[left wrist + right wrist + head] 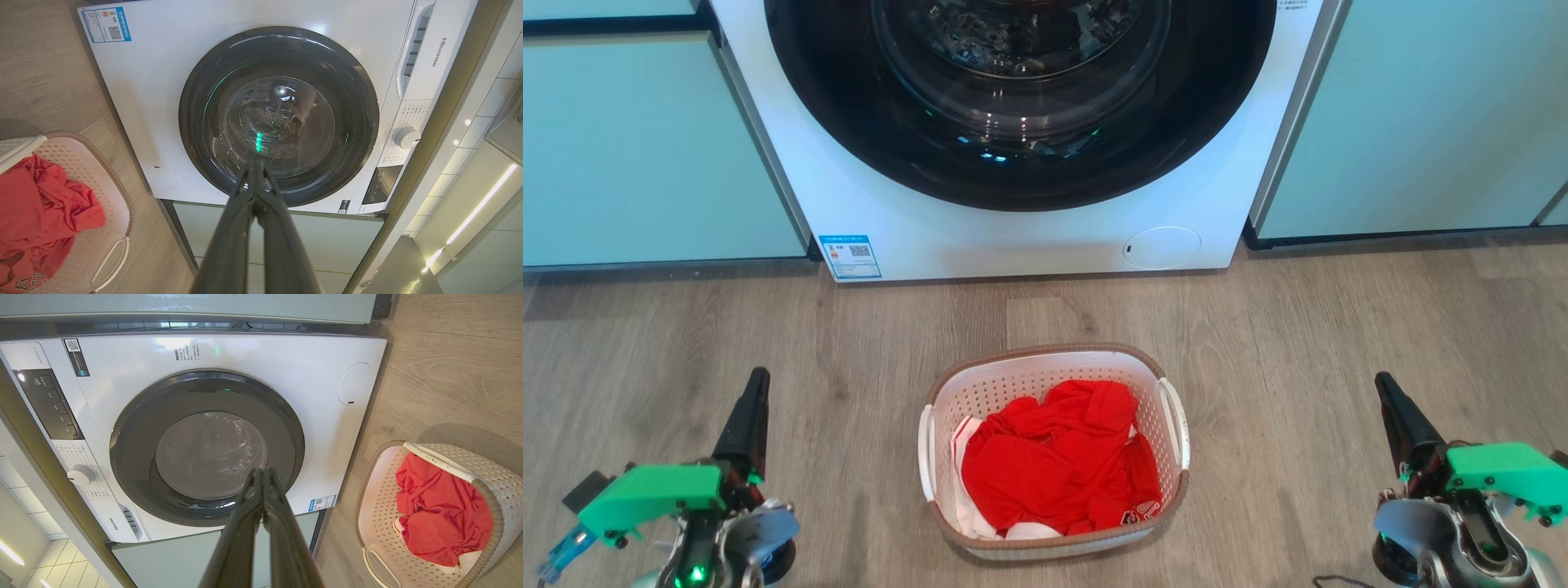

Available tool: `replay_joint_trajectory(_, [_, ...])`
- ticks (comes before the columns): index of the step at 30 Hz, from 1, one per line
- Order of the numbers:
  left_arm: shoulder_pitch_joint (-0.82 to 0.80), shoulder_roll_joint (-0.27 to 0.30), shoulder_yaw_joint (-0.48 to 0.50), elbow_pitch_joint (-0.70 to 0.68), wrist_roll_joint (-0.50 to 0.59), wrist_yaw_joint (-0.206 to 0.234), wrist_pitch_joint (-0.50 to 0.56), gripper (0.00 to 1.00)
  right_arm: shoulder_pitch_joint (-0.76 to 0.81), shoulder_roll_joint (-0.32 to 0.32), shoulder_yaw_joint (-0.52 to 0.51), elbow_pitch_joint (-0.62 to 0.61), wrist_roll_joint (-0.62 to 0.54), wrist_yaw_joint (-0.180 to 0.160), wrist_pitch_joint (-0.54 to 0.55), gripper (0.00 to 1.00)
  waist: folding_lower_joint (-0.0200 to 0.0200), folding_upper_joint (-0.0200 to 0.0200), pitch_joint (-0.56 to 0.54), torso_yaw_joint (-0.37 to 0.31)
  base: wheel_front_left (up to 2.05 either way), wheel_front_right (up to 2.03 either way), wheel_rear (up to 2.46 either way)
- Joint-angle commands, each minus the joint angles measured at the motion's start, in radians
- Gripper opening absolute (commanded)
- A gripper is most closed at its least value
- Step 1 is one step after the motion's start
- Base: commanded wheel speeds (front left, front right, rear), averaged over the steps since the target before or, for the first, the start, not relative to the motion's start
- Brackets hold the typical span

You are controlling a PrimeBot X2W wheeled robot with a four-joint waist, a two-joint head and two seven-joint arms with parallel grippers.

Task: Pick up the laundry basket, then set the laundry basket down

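The laundry basket [1055, 369] stands on the wooden floor in front of the washing machine, white and perforated with a brown rim and two white side handles. Red clothing [1058, 461] lies inside it. In the head view my left gripper [757, 377] is at the lower left, well to the basket's left, shut and empty. My right gripper [1382, 380] is at the lower right, well to the basket's right, also shut and empty. The left wrist view shows the laundry basket [116, 192] at its left edge and my left gripper [256, 165]. The right wrist view shows the laundry basket [496, 486] at lower right and my right gripper [261, 473].
A white front-loading washing machine [931, 220] with a dark round door stands behind the basket. Pale green cabinets [645, 147] flank it on both sides. Open wooden floor [1298, 343] lies between each gripper and the basket.
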Motion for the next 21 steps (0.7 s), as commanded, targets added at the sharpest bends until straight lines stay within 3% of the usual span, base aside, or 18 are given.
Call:
replay_joint_trajectory(1, [-0.06,0.006,0.033,-0.029,0.011,-0.007,0.006,0.0,-0.047,-0.011,0.019,-0.034,-0.011,0.001,0.01,0.0,0.0,0.0,0.0,0.0,0.0,0.0,0.0])
replay_joint_trajectory(21, [-0.06,0.004,0.035,-0.029,0.013,-0.007,0.008,0.0,-0.048,-0.009,0.017,-0.034,-0.013,0.001,0.012,0.0,0.0,0.0,0.0,0.0,0.0,0.0,0.0])
